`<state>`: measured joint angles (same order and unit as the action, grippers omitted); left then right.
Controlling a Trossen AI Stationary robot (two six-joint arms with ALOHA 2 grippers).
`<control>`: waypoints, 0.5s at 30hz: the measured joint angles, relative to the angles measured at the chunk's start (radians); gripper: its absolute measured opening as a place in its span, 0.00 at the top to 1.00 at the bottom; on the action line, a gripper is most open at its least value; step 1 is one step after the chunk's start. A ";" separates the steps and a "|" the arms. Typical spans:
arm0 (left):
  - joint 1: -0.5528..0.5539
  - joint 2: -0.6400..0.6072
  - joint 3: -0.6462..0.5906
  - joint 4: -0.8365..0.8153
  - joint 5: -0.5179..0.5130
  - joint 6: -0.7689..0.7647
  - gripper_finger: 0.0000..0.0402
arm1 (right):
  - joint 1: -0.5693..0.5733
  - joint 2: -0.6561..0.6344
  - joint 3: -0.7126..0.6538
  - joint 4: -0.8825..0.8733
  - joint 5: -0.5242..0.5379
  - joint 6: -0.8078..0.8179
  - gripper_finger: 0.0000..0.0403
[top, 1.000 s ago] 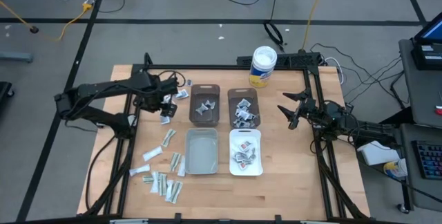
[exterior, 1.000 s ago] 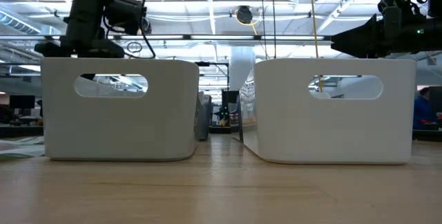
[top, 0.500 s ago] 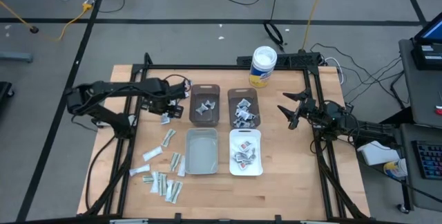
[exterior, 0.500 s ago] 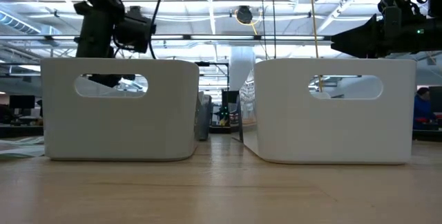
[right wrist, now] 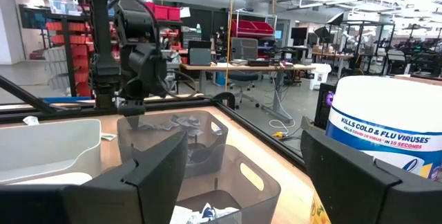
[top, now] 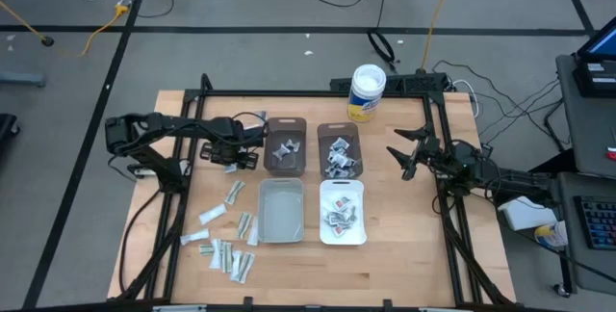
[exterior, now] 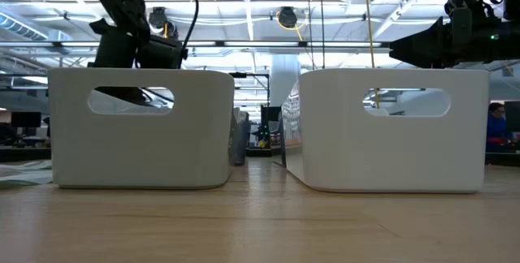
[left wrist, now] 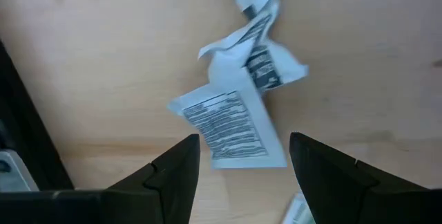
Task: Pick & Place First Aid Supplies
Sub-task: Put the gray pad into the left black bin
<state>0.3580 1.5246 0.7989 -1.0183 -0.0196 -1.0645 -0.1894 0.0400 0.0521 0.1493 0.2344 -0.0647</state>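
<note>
My left gripper (left wrist: 243, 158) is open, empty, just left of the brown bin (top: 285, 145). Packet (left wrist: 231, 124) lies on the table dead ahead between my fingers, long axis along my reach.

The grey front bin (exterior: 140, 129) hides the left pincer (exterior: 130, 94) tips in the low view.

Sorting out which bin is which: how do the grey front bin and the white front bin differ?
The grey front bin looks empty inside; the white front bin holds several packets. The grey front bin is nearer the loose strips on the table; the white front bin is nearer the right gripper. Both are rectangular and open-topped.
</note>
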 joint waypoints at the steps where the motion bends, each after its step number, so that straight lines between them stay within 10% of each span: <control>1: -0.002 0.006 -0.005 0.006 -0.001 -0.005 0.42 | 0.000 0.000 0.000 0.000 0.000 0.000 0.31; 15: -0.023 0.045 -0.035 0.076 -0.011 0.010 0.48 | 0.000 0.000 0.000 0.000 0.000 0.000 0.31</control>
<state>0.3351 1.5700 0.7639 -0.9425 -0.0311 -1.0547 -0.1893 0.0399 0.0520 0.1493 0.2344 -0.0647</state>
